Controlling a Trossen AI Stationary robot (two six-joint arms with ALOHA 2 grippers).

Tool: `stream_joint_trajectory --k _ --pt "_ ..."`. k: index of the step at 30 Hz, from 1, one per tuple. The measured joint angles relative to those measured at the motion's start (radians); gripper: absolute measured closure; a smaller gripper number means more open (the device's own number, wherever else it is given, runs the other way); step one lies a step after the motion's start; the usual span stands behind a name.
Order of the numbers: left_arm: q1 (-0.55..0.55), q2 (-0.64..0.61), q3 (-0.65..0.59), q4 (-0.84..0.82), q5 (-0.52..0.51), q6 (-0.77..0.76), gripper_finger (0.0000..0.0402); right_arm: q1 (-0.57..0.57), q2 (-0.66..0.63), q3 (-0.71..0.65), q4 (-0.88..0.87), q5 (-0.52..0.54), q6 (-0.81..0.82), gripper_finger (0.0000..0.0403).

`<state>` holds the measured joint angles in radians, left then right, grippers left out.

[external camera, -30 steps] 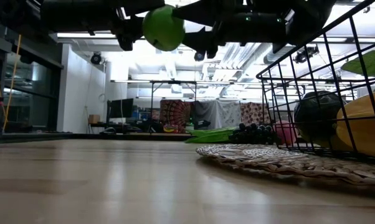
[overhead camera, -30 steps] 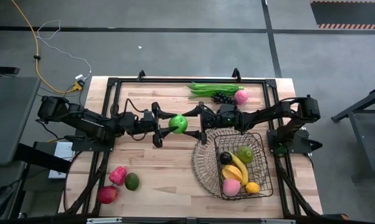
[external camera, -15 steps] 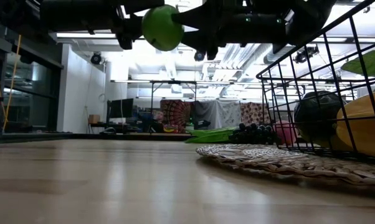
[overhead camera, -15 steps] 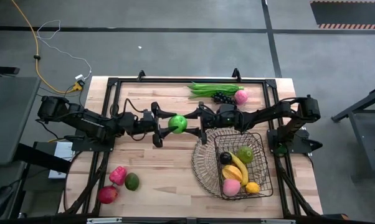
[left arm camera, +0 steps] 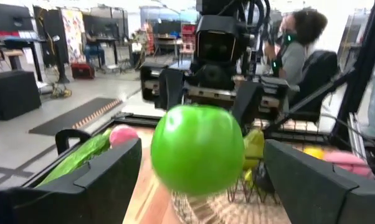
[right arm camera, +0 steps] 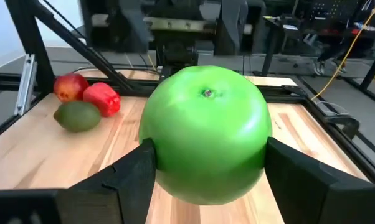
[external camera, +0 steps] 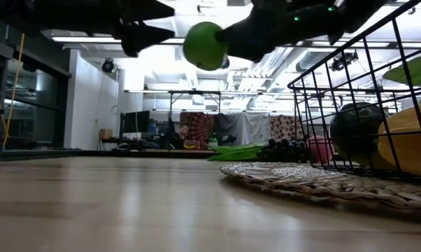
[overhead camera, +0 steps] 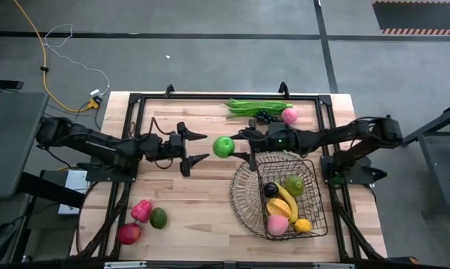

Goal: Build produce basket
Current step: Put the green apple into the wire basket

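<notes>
A green apple point(overhead camera: 223, 146) hangs in the air over the middle of the table, left of the dark wire basket point(overhead camera: 241, 196). My right gripper point(overhead camera: 235, 146) reaches in from the table's right and is shut on the apple. My left gripper point(overhead camera: 200, 147) is open and empty just left of the apple, its fingertips stopping short of it. The basket stands on the table at the near right. It holds bananas point(overhead camera: 282, 202), a green fruit point(overhead camera: 294, 184), a pink peach point(overhead camera: 277, 223), a lemon point(overhead camera: 303, 225) and a dark fruit point(overhead camera: 270, 190). My right gripper pinches the apple's two opposite sides point(right arm camera: 151, 152) between its two fingers. The fingers come in level from the table's right. The apple is lifted clear of the table, with its stem pit point(right arm camera: 207, 93) turned back toward the wrist.
Long green beans point(overhead camera: 255, 107), dark grapes point(overhead camera: 267, 116) and a pink peach point(overhead camera: 288, 116) lie at the far edge. A red pepper point(overhead camera: 141, 210), an avocado point(overhead camera: 158, 218) and a red apple point(overhead camera: 129, 234) lie at the near left. Bare wood lies between them.
My left gripper has let go of the green apple and drawn back toward the table's left edge. My right gripper has closed on the apple and carried it a little toward the right, clear of the left fingers.
</notes>
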<state>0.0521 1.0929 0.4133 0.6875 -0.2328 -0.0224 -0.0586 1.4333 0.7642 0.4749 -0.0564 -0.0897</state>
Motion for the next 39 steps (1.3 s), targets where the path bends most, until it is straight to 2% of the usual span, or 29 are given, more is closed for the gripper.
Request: stream_joint_trajectory --k 6,9,12,17,29,32,35,39 --pt "-0.001 -0.192 -0.007 -0.242 0.043 0.041 0.0076 -0.007 -0.157 -0.192 0.16 0.1 0.004 0.0152" --pt "0.0 -0.254 -0.044 -0.251 0.058 0.072 0.0076 -0.016 -0.239 -0.285 0.26 0.117 0.044 0.0152" --pt "0.006 -0.291 -0.107 -0.19 0.059 0.104 0.0076 -0.02 -0.307 -0.339 0.301 0.113 0.072 0.0153" --pt "0.037 -0.316 -0.191 -0.016 0.059 0.089 0.0076 -0.02 -0.347 -0.356 0.27 0.101 0.09 0.0153" --pt "0.048 -0.323 -0.197 -0.01 0.073 0.068 0.0076 -0.018 -0.347 -0.355 0.312 0.093 0.09 0.0153" --pt "0.048 -0.323 -0.197 -0.01 0.073 0.068 0.0076 0.007 -0.36 -0.35 0.346 0.016 0.106 0.0153" --pt "0.048 -0.323 -0.197 -0.011 0.073 0.076 0.0076 0.065 -0.401 -0.297 0.226 -0.05 0.122 0.0153" --pt "0.048 -0.323 -0.197 -0.019 0.072 0.078 0.0076 0.179 -0.466 -0.137 -0.265 -0.032 0.212 0.0153"
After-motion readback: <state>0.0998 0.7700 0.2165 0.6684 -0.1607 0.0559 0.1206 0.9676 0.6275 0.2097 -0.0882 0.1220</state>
